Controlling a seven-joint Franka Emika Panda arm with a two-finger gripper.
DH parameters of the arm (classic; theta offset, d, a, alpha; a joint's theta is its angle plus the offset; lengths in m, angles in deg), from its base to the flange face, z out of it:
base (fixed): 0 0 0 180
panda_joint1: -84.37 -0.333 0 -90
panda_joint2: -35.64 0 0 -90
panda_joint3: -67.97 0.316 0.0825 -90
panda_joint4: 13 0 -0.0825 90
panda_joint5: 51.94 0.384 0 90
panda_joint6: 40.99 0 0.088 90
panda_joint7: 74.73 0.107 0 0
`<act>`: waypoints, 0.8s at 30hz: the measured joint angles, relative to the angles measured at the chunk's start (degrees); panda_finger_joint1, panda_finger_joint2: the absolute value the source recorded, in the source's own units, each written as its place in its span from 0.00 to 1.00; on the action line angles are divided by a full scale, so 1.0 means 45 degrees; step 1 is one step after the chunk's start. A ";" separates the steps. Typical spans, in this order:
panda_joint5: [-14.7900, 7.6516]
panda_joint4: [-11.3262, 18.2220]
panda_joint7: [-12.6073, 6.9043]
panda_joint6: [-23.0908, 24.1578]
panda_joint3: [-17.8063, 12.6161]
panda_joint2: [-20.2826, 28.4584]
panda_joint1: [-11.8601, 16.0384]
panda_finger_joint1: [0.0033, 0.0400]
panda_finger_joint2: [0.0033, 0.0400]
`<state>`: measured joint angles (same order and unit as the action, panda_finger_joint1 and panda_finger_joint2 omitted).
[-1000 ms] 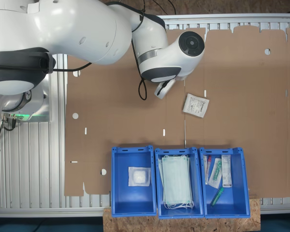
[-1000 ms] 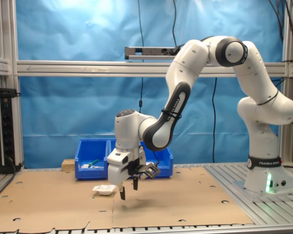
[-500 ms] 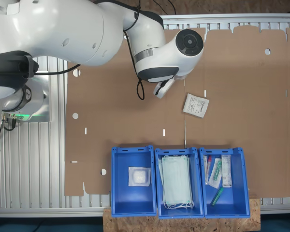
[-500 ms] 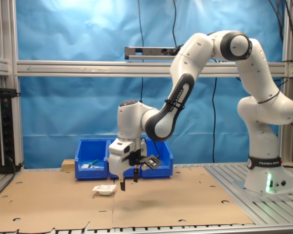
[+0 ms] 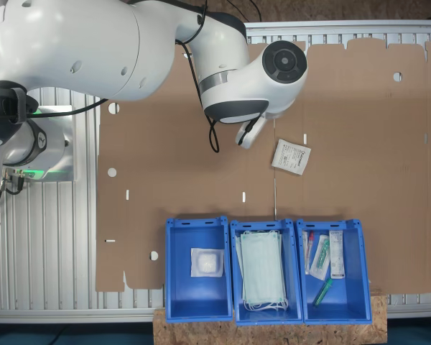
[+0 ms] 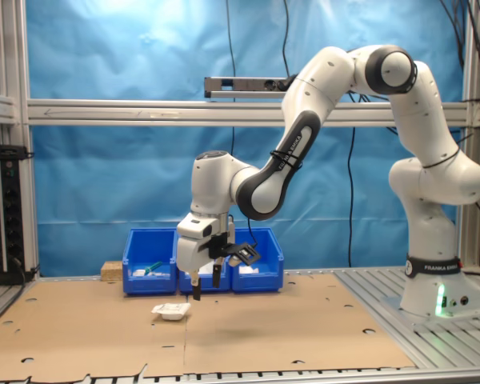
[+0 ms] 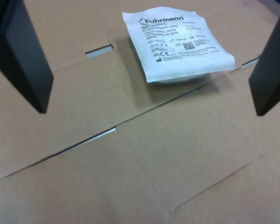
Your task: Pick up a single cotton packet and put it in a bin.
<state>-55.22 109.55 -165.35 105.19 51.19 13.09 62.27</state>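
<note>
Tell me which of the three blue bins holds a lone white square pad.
The bin at the first exterior view's left end. Its middle neighbour holds pale green masks, the far one syringes and slim packets.

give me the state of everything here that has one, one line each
small flat white printed cotton packet: lying flat on the cardboard, printed face up, not gripped
hand: open, empty, hanging above the cardboard beside the packet
blue plastic bin with a white square pad: open top, holds one pad
blue plastic bin with pale green face masks: open top, masks stacked inside
blue plastic bin with syringes and slim packets: open top, partly filled
</note>
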 joint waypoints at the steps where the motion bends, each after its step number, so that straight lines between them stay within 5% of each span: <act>1: 0.0000 0.0000 -0.0119 0.0001 -0.0014 0.0004 0.0001 1.00 1.00; 14: 0.0000 -0.0126 -0.2015 0.0753 -0.0177 -0.0321 0.0161 1.00 1.00; 24: 0.0000 -0.0888 -0.3405 0.1205 -0.0184 -0.1362 0.0580 1.00 1.00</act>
<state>-55.23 105.55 -180.68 110.61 50.36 6.96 64.88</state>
